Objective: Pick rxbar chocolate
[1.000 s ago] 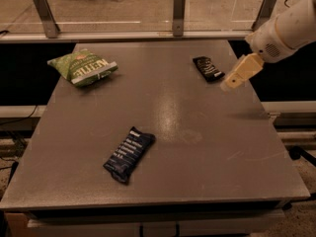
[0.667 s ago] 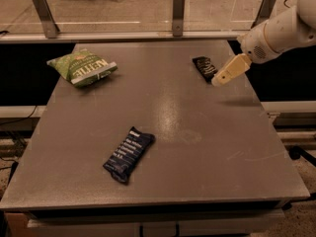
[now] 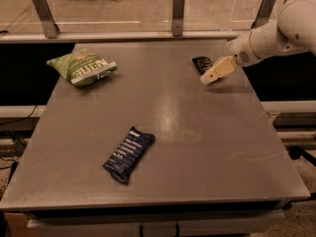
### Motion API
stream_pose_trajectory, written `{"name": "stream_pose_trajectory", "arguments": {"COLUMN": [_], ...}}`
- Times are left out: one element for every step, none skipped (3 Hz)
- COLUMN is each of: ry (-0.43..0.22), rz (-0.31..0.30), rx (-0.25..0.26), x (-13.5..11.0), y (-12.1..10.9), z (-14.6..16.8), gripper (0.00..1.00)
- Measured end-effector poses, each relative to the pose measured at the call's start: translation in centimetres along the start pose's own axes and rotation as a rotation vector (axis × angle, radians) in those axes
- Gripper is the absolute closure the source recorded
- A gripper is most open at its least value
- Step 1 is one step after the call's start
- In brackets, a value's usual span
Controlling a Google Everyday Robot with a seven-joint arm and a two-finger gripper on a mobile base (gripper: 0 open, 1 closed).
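Note:
The rxbar chocolate (image 3: 200, 62) is a small flat black wrapper at the far right of the grey table (image 3: 163, 112). My gripper (image 3: 209, 77) comes in from the right on a white arm. Its tan fingertips hang low over the bar's near end and cover part of it. I cannot tell whether it touches the bar.
A green chip bag (image 3: 82, 66) lies at the far left. A larger dark navy-blue bar wrapper (image 3: 128, 153) with white text lies near the front centre. A rail with metal posts (image 3: 178, 6) runs behind the table. The table's right edge is close to the bar.
The gripper has moved left and toward the far edge, from beside the bar to over its near end. The packages have not moved.

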State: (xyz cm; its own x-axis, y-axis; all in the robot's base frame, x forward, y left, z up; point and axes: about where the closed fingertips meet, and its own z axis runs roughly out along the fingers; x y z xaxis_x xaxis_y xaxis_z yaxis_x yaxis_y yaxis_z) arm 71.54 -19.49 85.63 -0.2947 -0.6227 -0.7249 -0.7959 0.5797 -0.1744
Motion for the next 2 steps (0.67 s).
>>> {"name": "stream_pose_trajectory", "arguments": {"ry": [-0.007, -0.011], "rz": [0.033, 0.052], "rx": [-0.032, -0.061], "x": [0.5, 0.7], "y": [0.1, 0.3], "z": [1.9, 3.1], "gripper": [0.18, 0.41]}}
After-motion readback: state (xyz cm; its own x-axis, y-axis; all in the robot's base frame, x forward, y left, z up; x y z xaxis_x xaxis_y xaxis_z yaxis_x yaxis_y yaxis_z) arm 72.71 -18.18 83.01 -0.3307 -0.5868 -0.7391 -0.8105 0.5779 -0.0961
